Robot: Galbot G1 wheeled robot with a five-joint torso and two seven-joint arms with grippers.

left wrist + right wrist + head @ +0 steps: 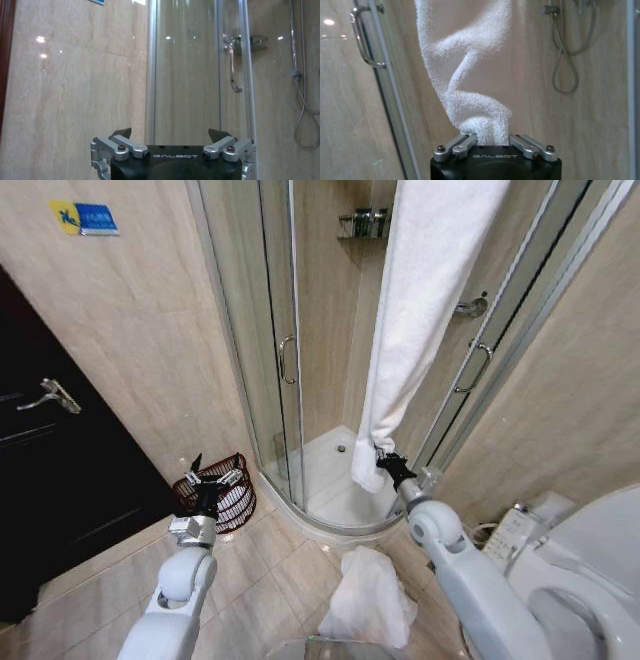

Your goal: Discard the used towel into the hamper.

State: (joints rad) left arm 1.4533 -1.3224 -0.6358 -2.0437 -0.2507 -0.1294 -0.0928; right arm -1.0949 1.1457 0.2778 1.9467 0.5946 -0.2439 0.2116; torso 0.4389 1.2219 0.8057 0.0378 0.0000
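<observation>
A long white towel [425, 300] hangs down in front of the open shower stall. My right gripper [388, 463] is shut on its lower end. In the right wrist view the terry cloth [470, 75] bunches down between the closed fingers [465, 142] of that gripper [490, 140]. The hamper [232, 502], a dark reddish-brown wire basket, stands on the floor against the wall left of the shower. My left gripper [213, 477] hovers just in front of its rim, open and holding nothing. In the left wrist view that gripper [170, 133] faces the tiled wall and glass.
A second crumpled white cloth [370, 595] lies on the tiles between my arms. The curved glass shower door [270, 350] with its handle [284, 360] stands ahead. A toilet [590, 570] is at the right, and a dark door [50, 480] at the left.
</observation>
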